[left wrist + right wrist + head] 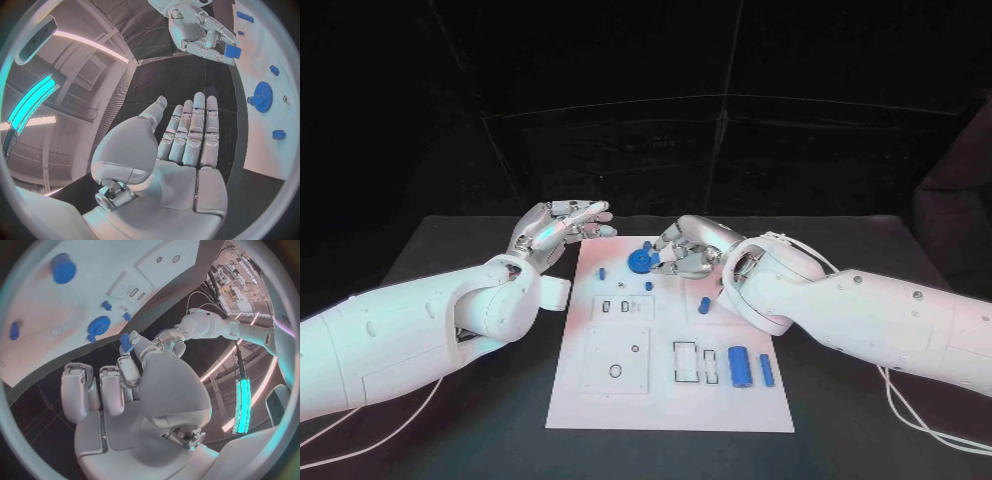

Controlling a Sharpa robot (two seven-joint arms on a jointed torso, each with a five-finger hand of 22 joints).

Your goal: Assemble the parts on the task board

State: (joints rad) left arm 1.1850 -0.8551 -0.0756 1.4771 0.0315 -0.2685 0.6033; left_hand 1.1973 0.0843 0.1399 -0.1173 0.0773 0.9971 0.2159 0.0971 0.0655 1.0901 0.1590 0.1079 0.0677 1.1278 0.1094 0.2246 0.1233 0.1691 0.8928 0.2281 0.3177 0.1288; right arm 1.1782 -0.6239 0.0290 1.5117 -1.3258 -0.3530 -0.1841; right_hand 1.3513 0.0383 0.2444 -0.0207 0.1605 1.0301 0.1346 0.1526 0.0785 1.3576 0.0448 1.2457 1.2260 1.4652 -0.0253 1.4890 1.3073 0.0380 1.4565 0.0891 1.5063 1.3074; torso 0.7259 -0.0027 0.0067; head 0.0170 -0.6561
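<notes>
1. Head view: my right hand (pixel 687 247) sits over the far end of the task board (pixel 672 395), just beside the blue gear (pixel 640 261). Fingers curled in, pinching a small blue block (pixel 232 51) at the tips; the left wrist view shows that pinch plainly.
2. Right wrist view: same block (pixel 126 341) held at my fingertips, w/ the gear (pixel 99 325) close beyond it. My guess: I'm holding it out at the tips so the part stays visible and free to be lined up w/ a seat near the gear.
3. My left hand (pixel 560 228) is off the board's far left corner, above the table (pixel 459 240). Left wrist view shows its fingers (pixel 195 130) straight, slightly apart, nothing in them. Prob. parked there to keep the board clear.
4. Other parts lie loose on the board: two blue cylinders (pixel 740 367) at the near right, a small peg (pixel 704 305) mid-board. Several slots look unfilled, so assembly looks far from done.
</notes>
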